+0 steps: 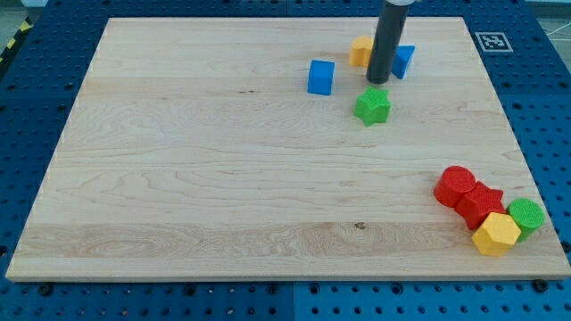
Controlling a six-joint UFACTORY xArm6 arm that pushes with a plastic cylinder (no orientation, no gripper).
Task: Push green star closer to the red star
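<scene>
The green star (373, 105) lies on the wooden board (223, 178) in the upper right part of the view. The red star (482, 203) lies near the board's lower right corner, far below and to the right of the green star. My tip (379, 81) stands just above the green star, close to its top edge; whether it touches it cannot be told. The rod hides part of the blocks behind it.
A blue cube (321, 77) sits left of the tip. A yellow block (360, 51) and a blue block (403, 61) flank the rod. A red cylinder (456, 185), a yellow hexagon (496, 234) and a green cylinder (526, 215) crowd the red star.
</scene>
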